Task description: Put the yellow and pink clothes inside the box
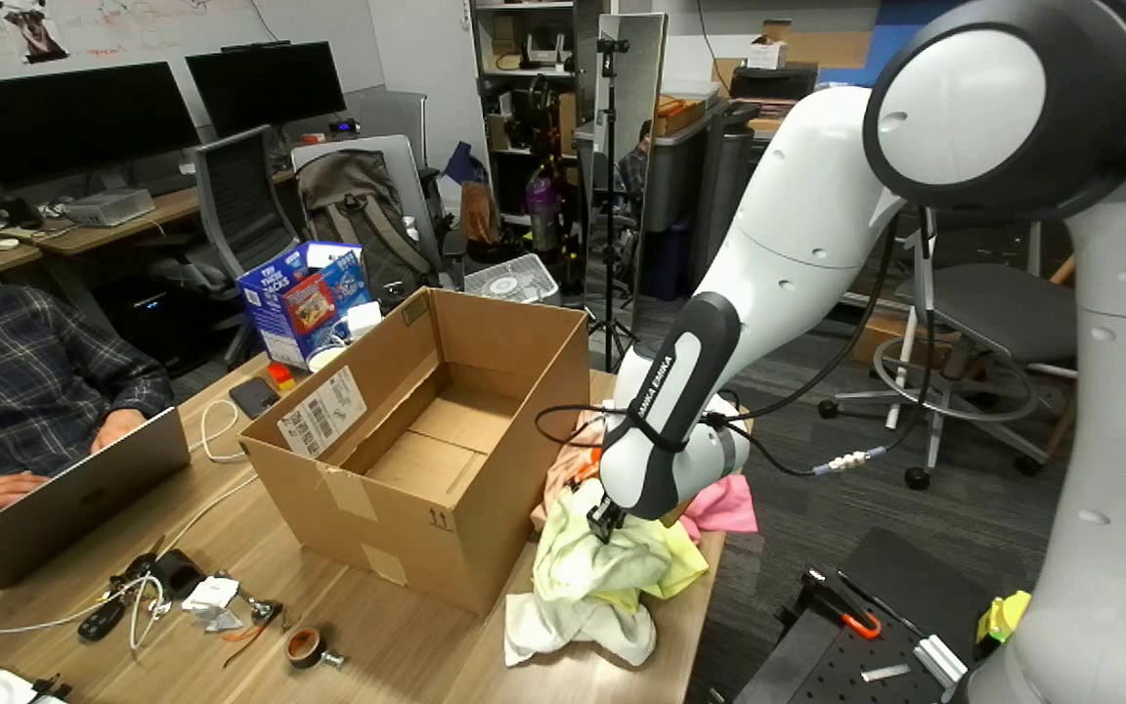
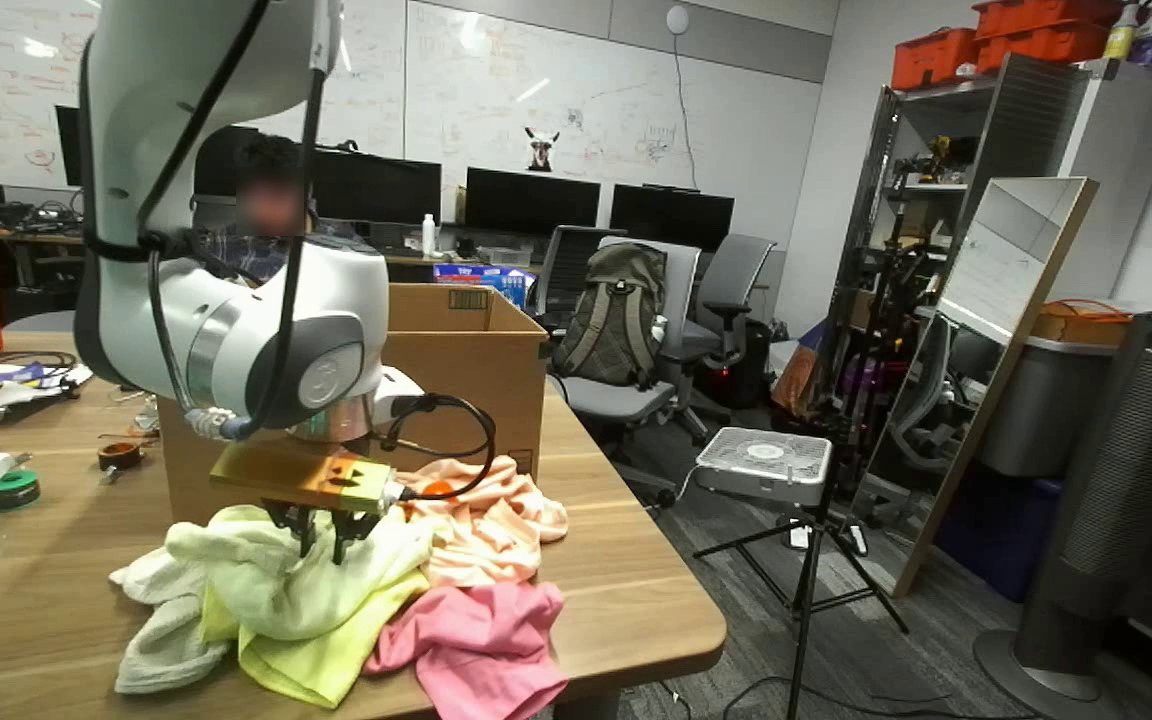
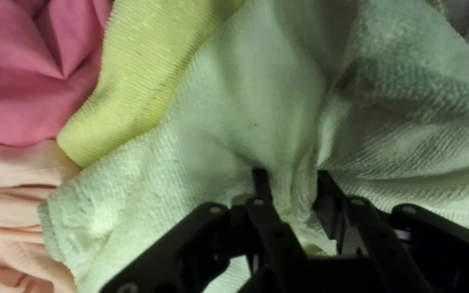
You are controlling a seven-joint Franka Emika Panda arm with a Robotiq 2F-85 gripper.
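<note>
On the light-brown wooden table (image 1: 416, 655), at four o'clock from the open brown cardboard box (image 1: 416, 538) in an exterior view: heap of soft clothes (image 1: 602, 577), not yet inside. At the top of this heap, black two-finger gripper (image 3: 290, 179), fingers standing only a little apart, with a fold of pale green towel-like cloth (image 3: 202, 130) between the tips; not possible to tell whether really squeezed or only surrounded.

From the gripper, in an exterior view: at six o'clock, bright yellow ribbed cloth (image 2: 321, 660), partly under the pale green one; at four o'clock, smooth pink cloth (image 2: 481, 650), touching the yellow and reaching over the table edge; at three o'clock, wrinkled peach cloth (image 2: 491, 530). Not clear: one piece or two, the pale green and the bright yellow.

Probably at the grasping step, with all carrying to do. To fear first: a slip during lifting, by reason of too shallow a bite in loose fabric. Next: dragging of the yellow, caused by the overlap, and so a push of the pink off the table, because of the part beyond the edge. Then: catching of a hanging corner on the box wall, from too low a path. Also possible: the yellow left behind.
</note>
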